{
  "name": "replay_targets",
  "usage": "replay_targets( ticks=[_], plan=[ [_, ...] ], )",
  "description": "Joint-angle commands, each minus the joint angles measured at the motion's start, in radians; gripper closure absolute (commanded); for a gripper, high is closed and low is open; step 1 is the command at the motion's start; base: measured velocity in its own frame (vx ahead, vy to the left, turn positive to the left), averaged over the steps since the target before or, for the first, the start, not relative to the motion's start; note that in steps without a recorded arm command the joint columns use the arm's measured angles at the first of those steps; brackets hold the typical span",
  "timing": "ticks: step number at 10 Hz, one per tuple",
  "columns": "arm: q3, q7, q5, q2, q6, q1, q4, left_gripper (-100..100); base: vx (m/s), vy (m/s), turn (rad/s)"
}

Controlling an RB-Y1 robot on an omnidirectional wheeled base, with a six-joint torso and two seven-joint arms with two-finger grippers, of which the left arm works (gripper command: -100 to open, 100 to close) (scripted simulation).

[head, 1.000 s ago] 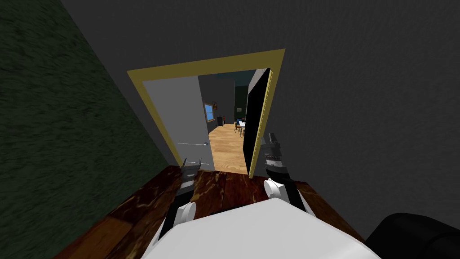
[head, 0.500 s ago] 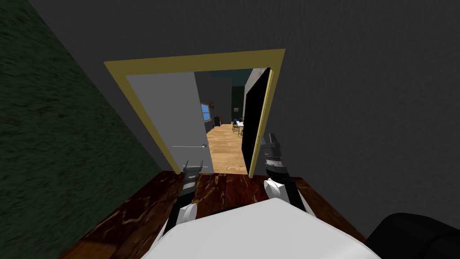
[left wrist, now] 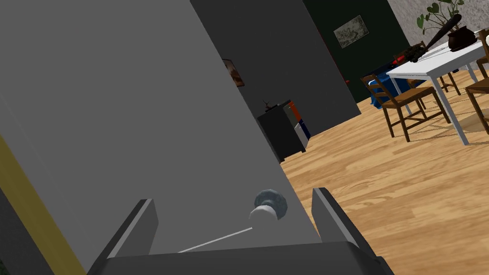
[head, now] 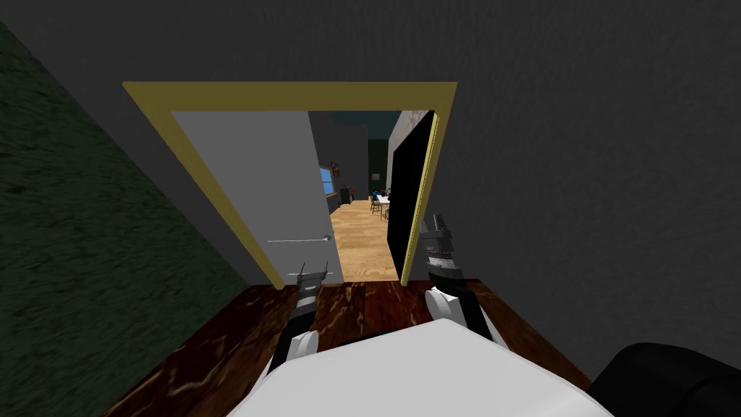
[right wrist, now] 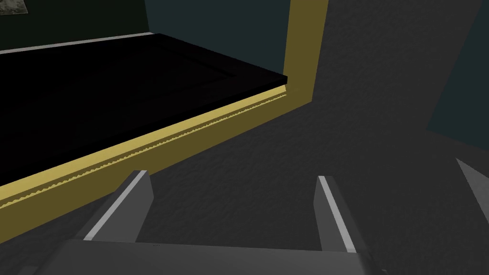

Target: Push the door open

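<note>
A plain grey door (head: 260,188) hangs in a yellow frame (head: 289,94) and stands partly open, swung away from me. Through the gap I see a light wooden floor (head: 365,242). My left gripper (head: 312,269) is open, low against the door's free edge, just under its round knob (head: 327,238). In the left wrist view the knob (left wrist: 270,205) lies between the spread fingers (left wrist: 138,224) of the left gripper (left wrist: 234,210), with the door face (left wrist: 143,119) close ahead. My right gripper (head: 434,226) is open, empty, by the frame's right post; the right wrist view has that gripper (right wrist: 234,186) before dark wall and the post (right wrist: 191,129).
A black area (head: 409,195) lines the right side of the opening. Dark green wall (head: 87,239) closes in on the left, dark grey wall (head: 579,181) on the right. Beyond the door stand a white table (left wrist: 430,71), wooden chairs (left wrist: 396,100) and a dark cabinet (left wrist: 284,129). A black rounded object (head: 666,380) sits beside me.
My view has swung, so more of the door and the frame's left post shows. The left gripper has shifted slightly towards the door's free edge, and the gap looks a little wider.
</note>
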Motion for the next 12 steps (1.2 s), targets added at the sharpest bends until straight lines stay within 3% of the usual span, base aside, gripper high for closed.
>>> replay_targets(
  ticks=[1, 7, 12],
  plan=[
    [-0.01, 0.033, 0.013, 0.005, -0.014, -0.006, 0.038, -100, 0.063, 0.086, -0.112],
    [-0.04, 0.136, 0.062, 0.018, -0.044, -0.032, 0.151, -100, 0.049, 0.1, -0.121],
    [-0.071, 0.246, 0.114, 0.032, -0.075, -0.059, 0.272, -100, 0.062, 0.138, -0.154]
  ],
)
